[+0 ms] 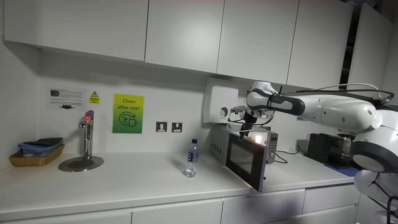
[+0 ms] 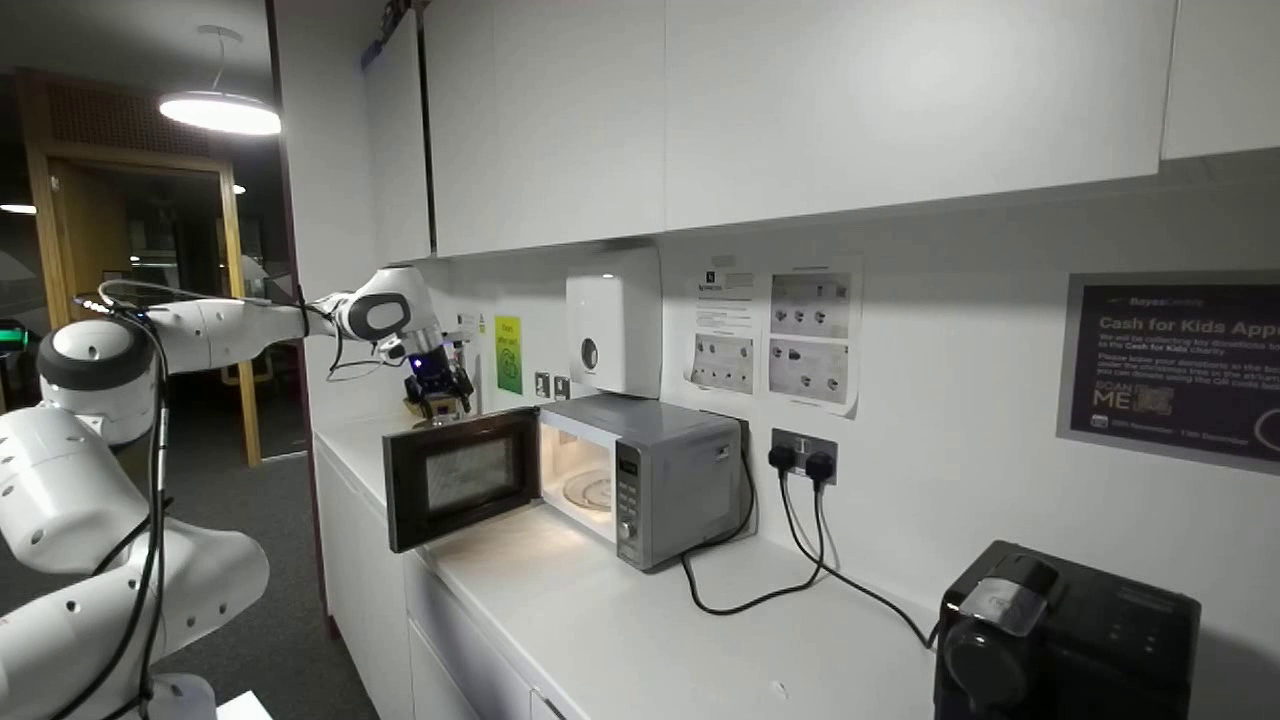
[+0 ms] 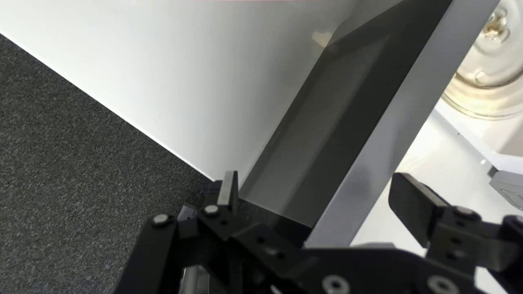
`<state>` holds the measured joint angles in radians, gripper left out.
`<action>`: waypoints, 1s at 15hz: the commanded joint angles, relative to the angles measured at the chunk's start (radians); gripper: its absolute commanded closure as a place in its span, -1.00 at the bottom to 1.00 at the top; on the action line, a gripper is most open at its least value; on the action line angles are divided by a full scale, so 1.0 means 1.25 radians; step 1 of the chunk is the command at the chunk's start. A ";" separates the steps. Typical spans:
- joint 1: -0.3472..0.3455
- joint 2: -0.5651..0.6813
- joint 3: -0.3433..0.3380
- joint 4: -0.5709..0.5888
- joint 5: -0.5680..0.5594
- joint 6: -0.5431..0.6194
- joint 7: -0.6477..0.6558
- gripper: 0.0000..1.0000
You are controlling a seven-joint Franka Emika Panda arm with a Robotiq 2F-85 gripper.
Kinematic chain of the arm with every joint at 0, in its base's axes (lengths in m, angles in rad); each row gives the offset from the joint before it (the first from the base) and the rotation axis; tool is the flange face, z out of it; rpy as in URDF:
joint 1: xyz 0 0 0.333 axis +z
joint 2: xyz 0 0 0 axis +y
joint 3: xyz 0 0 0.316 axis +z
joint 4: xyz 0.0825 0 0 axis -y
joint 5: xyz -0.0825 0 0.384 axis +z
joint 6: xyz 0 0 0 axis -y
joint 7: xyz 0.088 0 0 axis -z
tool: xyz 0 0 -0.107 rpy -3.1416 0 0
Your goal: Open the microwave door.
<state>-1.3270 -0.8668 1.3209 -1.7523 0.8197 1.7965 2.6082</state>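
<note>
A white counter (image 1: 140,180) runs below the hand (image 3: 315,179), along a white wall (image 1: 174,96), with pale cupboards (image 1: 183,31) above the hand. Dark carpet (image 3: 81,163) lies far beneath. On the counter, lower than the hand and near it, is the microwave (image 2: 690,480), lit inside; its door (image 2: 465,475) already stands wide open, just below the hand. Well apart from the hand, on the side the door's outer face looks toward, a water bottle (image 1: 192,158) stands upright, with the tap (image 1: 88,137) farther along; the opposite way, past the microwave, sits a black coffee machine (image 2: 1090,640).

The door's free end juts out past the counter's front edge, over the carpet. The hand's fingers (image 3: 412,200) are spread, and in the wrist view the door's top edge runs across the gap between them. Open air lies between the fingers and the cupboards' lower edge.

Whether either finger touches the door I cannot tell. In an exterior view the door hides much of the microwave's inside; in the wrist view the glass plate (image 3: 482,98) is cut off at the side. The arm (image 1: 345,109) is cut off in both exterior views and hides part of the wall.
</note>
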 commanded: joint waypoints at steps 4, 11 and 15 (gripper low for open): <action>-0.035 -0.011 -0.044 0.095 -0.007 -0.006 0.000 -1.00; -0.027 -0.020 -0.117 0.125 -0.012 0.003 0.000 -1.00; -0.026 -0.045 -0.171 0.128 0.002 0.011 0.000 -1.00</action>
<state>-1.3493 -0.8800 1.1624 -1.6068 0.8104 1.7999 2.6082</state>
